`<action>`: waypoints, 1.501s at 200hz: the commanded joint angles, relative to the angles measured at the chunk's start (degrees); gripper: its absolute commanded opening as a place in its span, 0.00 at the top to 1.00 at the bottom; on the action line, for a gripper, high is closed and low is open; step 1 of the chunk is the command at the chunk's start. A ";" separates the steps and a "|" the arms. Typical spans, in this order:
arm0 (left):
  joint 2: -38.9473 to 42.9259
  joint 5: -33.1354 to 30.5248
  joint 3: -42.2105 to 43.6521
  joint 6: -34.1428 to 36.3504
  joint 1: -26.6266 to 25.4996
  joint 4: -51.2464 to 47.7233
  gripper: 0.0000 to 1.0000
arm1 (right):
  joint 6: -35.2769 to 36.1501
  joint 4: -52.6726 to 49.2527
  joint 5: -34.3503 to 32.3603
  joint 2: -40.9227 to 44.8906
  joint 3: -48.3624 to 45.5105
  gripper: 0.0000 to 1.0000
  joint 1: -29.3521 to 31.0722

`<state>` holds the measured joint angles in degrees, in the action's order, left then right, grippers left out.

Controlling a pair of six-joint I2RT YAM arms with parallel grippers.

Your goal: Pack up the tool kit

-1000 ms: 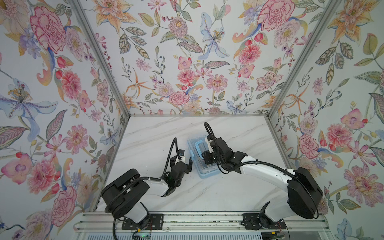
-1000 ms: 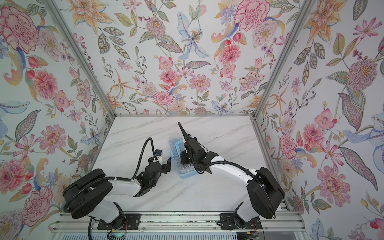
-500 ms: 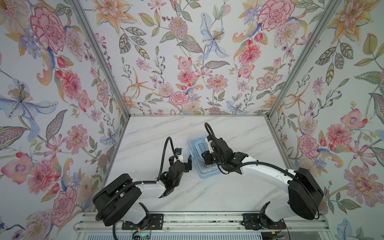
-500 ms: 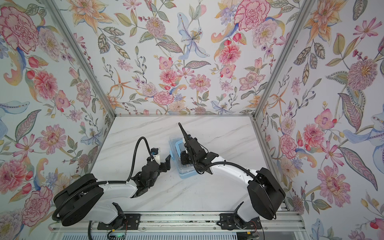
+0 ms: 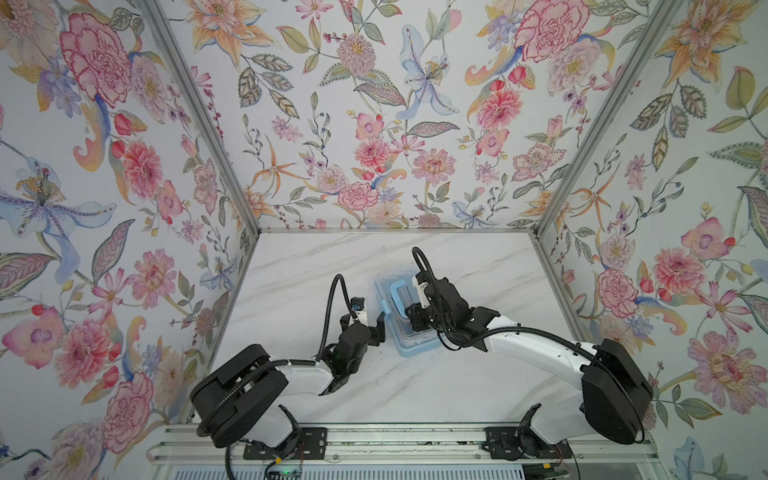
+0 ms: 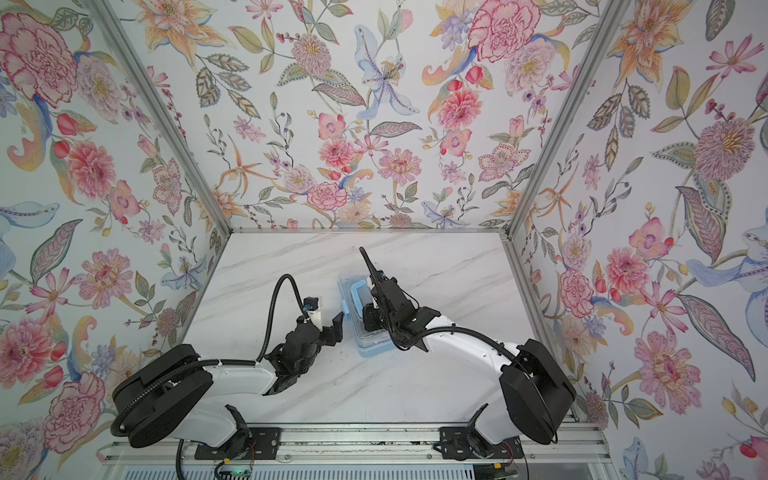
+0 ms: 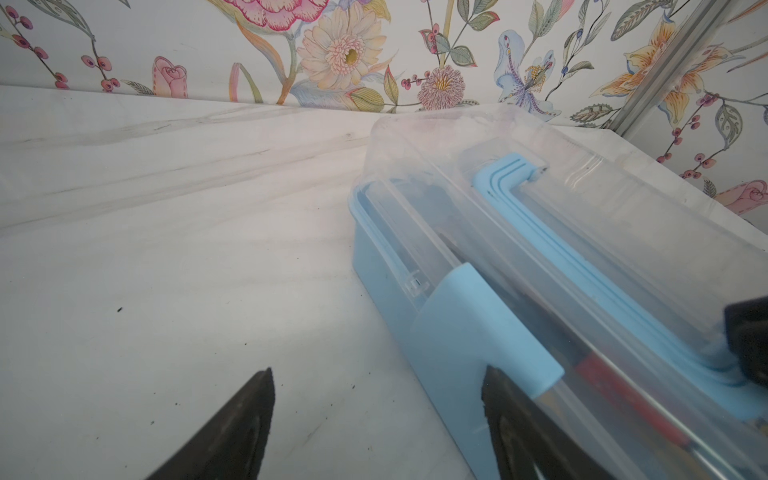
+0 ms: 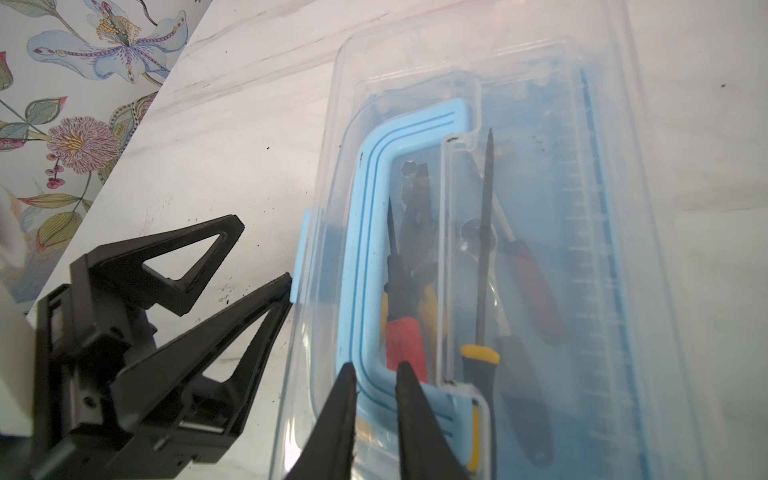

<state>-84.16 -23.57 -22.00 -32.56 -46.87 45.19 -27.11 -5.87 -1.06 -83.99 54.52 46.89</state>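
The tool kit [image 5: 415, 349] [image 6: 374, 347], a light-blue box with its clear lid down, lies mid-table. Through the lid [image 8: 540, 124] I see yellow-handled pliers [image 8: 430, 299], a red-handled screwdriver [image 8: 405, 340] and a black one [image 8: 482, 365]. My left gripper [image 7: 378, 374] [image 5: 365, 323] is open at the box's left side. One fingertip [image 8: 286, 279] touches the blue latch [image 7: 469, 320]. My right gripper [image 8: 376, 368] [image 5: 409, 313] rests on the lid at the corner of the flat blue handle [image 8: 365, 232]. Its jaws are almost together, and I cannot tell whether they pinch anything.
The marble table [image 5: 478, 382] is boxed in by floral walls on three sides, with metal corner posts [image 5: 199, 116]. Both arm bases sit on a rail [image 5: 374, 440] along the front edge.
The left arm has shifted slightly beside the box, its gripper staying at the latch side. The right arm has shifted slightly too, and the box has not moved.
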 commanded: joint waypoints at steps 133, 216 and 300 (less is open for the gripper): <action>-1.39 5.85 -0.98 -12.85 0.38 6.92 0.30 | -1.00 -0.99 1.40 -0.28 -1.92 0.81 0.21; -7.62 10.08 1.18 -15.70 0.83 15.41 0.72 | -0.83 -1.12 1.50 -0.65 -1.75 0.86 -0.02; -3.42 12.63 2.06 -15.68 3.24 13.90 1.00 | -1.28 -1.78 0.29 0.08 -1.75 0.86 -0.25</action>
<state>-90.96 -12.03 -20.97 -48.16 -44.73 58.26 -27.51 -4.89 -0.25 -83.99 53.93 46.83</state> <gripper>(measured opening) 0.060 0.138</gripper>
